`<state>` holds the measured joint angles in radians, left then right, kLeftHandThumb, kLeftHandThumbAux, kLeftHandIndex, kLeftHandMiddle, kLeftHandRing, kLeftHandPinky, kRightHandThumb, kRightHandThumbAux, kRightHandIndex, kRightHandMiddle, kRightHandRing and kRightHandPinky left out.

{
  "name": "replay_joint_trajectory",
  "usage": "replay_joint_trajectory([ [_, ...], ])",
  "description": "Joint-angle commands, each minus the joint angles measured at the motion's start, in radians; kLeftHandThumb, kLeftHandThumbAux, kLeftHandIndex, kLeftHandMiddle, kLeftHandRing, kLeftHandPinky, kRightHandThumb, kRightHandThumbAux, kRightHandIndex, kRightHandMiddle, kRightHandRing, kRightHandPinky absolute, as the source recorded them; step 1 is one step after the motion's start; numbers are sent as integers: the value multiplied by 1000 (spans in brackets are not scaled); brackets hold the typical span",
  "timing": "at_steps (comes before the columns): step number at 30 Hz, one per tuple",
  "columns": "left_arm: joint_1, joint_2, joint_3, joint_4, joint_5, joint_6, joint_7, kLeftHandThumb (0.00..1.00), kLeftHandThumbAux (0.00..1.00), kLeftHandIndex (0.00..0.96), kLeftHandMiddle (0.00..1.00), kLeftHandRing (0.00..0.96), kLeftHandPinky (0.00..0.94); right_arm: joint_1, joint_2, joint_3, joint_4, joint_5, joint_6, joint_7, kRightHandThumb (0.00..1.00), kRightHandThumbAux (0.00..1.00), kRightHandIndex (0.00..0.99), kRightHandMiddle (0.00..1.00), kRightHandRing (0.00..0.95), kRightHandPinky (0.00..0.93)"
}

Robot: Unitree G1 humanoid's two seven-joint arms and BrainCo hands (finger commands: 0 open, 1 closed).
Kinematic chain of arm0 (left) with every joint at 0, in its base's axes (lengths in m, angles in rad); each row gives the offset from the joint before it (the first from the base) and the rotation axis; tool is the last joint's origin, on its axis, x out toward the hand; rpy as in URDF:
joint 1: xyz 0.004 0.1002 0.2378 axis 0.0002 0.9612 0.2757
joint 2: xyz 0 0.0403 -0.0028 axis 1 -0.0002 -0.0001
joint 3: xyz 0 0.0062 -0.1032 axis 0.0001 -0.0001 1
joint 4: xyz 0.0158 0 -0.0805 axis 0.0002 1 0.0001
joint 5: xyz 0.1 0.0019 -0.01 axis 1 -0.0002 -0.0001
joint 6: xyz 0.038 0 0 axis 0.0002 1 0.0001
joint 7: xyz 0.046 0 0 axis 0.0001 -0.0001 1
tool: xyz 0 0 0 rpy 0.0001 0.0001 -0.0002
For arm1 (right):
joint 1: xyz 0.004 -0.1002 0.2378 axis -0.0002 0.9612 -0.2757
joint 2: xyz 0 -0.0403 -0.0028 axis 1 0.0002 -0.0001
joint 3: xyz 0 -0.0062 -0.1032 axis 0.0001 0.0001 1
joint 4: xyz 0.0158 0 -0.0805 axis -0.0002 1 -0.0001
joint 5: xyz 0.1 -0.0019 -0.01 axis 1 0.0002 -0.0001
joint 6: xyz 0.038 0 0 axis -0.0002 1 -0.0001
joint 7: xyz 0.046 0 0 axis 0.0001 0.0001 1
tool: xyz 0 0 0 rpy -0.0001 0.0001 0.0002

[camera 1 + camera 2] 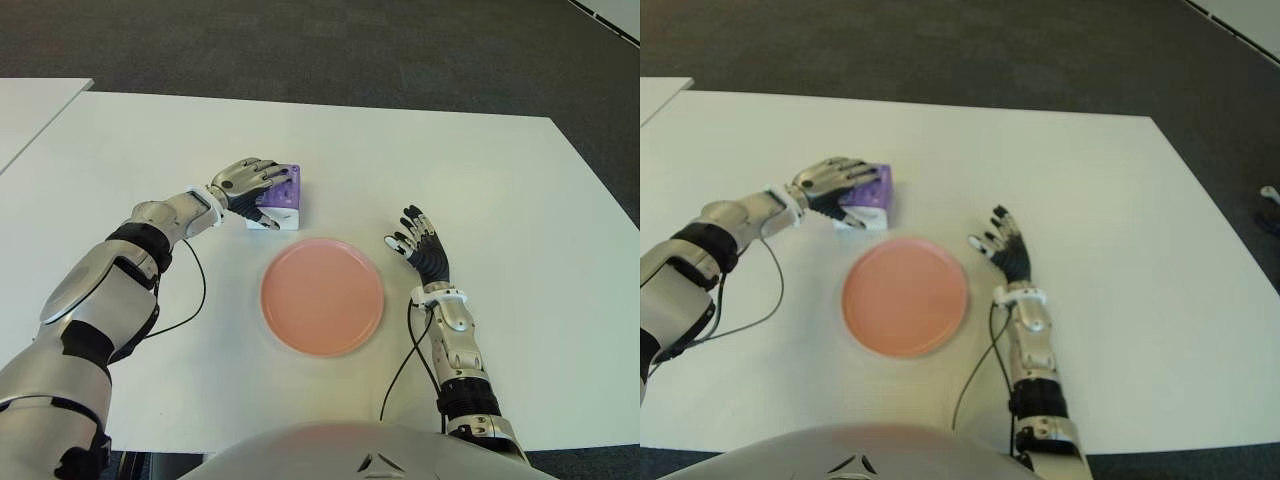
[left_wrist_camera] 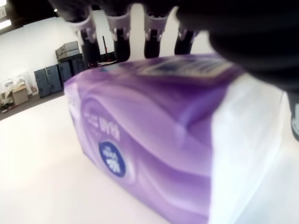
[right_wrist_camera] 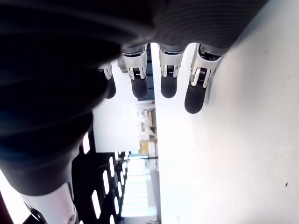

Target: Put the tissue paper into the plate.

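From my left eye, my left hand (image 1: 246,180) sits a little left of the frame's centre, in its upper half, fingers stretched over the top of the purple tissue pack (image 1: 280,198). The pack stands on the white table (image 1: 520,200), touching my fingers on its left and top faces, its white end turned toward the lower edge of the frame. Just below and right of it lies the pink plate (image 1: 322,296), bare, near the pack but not touching it. My right hand (image 1: 418,246) shows right of the plate, fingers spread and relaxed, holding nothing. A thin black cable (image 1: 196,290) loops on the table left of the plate, between my left forearm and the plate's rim.

From my right eye, the same layout shifts leftward in the frame: pack at upper left, plate below it, open right hand near centre.

In my left wrist view, the pack fills most of the frame, and my fingertips (image 2: 120,28) hang over its far top edge at the upper part of the picture. I cannot tell here how firmly they press.

In my right wrist view, four straight fingertips (image 3: 168,86) hang beside bare table, holding nothing.
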<state>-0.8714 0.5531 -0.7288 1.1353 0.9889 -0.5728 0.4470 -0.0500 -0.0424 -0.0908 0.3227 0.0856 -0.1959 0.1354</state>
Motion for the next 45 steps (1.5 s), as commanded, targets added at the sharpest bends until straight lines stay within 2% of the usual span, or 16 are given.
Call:
replay_joint_trajectory([
  [1,17,6,-6,-13,9,7,38,39,364,0,0,0,0,65,3,8,45,6,91,3,2,769,24,60,54,79],
  [9,5,14,-17,-19,33,35,84,32,362,0,0,0,0,70,-4,11,41,2,85,16,1,758,21,59,50,78],
  [18,-9,21,-43,-18,80,85,164,11,353,0,0,0,0,82,-9,17,9,1,112,19,0,740,22,63,54,77],
  [24,-13,2,-108,42,146,149,261,6,343,0,0,0,0,89,-11,19,5,2,111,25,0,731,21,66,55,76],
  [27,-21,-11,-154,81,188,194,303,9,336,0,0,0,0,72,-23,8,52,7,88,40,0,727,23,69,57,74],
  [30,-29,-14,-180,99,209,216,329,5,331,0,0,0,0,83,-18,12,26,5,94,36,0,726,25,73,58,75],
  [38,-36,-22,-212,134,221,246,377,0,328,0,0,0,0,92,-17,17,14,0,101,34,0,729,29,76,61,75],
  [43,-35,-24,-223,154,222,263,390,0,333,0,0,0,0,87,-23,19,48,-2,63,51,0,737,33,76,58,75],
  [45,-33,-25,-225,164,219,266,384,0,334,0,0,0,0,94,-18,21,31,-5,75,42,0,740,37,78,59,77],
])
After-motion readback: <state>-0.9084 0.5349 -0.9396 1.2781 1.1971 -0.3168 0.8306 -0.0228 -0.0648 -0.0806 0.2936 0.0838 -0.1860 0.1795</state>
